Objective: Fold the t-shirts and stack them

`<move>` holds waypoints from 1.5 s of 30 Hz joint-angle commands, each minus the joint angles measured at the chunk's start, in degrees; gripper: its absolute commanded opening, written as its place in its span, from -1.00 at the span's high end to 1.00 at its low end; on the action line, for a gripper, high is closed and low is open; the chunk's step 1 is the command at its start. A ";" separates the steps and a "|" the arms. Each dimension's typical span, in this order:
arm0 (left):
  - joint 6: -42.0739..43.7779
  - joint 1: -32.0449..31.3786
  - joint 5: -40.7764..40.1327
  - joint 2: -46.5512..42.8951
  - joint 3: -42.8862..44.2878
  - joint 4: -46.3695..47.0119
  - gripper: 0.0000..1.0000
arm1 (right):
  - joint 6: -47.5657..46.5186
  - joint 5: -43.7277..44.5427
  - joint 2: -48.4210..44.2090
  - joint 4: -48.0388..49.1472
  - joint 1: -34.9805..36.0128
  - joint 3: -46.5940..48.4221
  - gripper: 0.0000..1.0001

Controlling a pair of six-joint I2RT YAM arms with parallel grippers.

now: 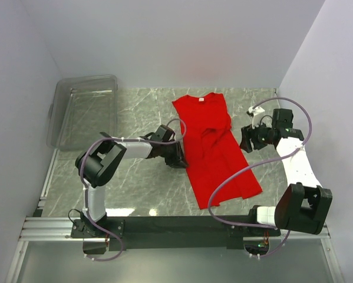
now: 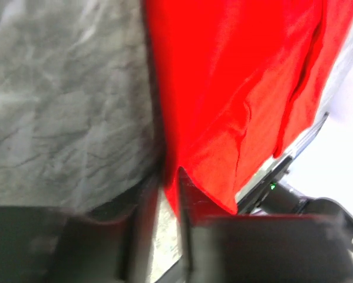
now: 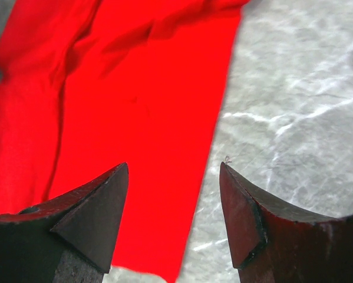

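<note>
fig. fold and stack the t-shirts, status at this moment.

(a) left jaws. in the left wrist view the two fingers [image 2: 138, 242] stand close together, low at the worktop [image 1: 138, 186], with the left edge of the red t-shirt [image 1: 214, 153] running into the narrow gap between them. the view is blurred; you cannot tell whether the cloth is pinched or only lies between them.

(b) right jaws. spread wide and holding nothing. they hang over the shirt's right edge, one finger [image 3: 91, 215] above red cloth, the other above bare marble.

(c) the t-shirt. it lies about mid-worktop between the two arms, collar and white neck label [image 1: 201, 100] at the far end, hem toward the arm bases. no sleeve sticks out to either side, and a rumpled ridge crosses the chest, so you may judge that cloth has been turned inward along its length. the lower right corner flares out, so the strip is not even.

(d) clear plastic bin [image 1: 82, 112]. at the far left corner, well apart from the shirt.

(e) progress. judged early to middle: a lengthwise fold looks begun but untidy. left for you are squaring the sides, folding hem toward collar, and placing the packet. only one shirt shows, and no stack.
</note>
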 commanded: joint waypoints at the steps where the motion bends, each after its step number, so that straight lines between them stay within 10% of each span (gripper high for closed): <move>1: 6.90 0.77 -6.70 0.37 -1.62 -8.70 0.32 | -10.40 -4.31 -2.84 -6.84 -0.42 -1.02 -0.40; 6: 11.91 0.95 -7.94 -7.44 -1.88 -9.32 -0.36 | -41.22 -4.15 -7.94 -15.47 -0.85 -6.11 -0.42; 15: 16.41 0.25 -0.57 -24.32 -13.74 -7.31 -0.45 | -65.00 5.78 -10.50 -24.88 -5.33 -13.68 -0.38; 28: 5.95 -5.99 6.39 -18.56 -15.78 5.97 -0.46 | -24.69 10.97 2.41 -16.73 -6.57 -12.80 -0.39; 45: -0.20 -15.13 9.90 -11.15 -16.21 15.03 -0.47 | -17.38 10.79 8.48 -13.82 -10.17 -13.58 -0.37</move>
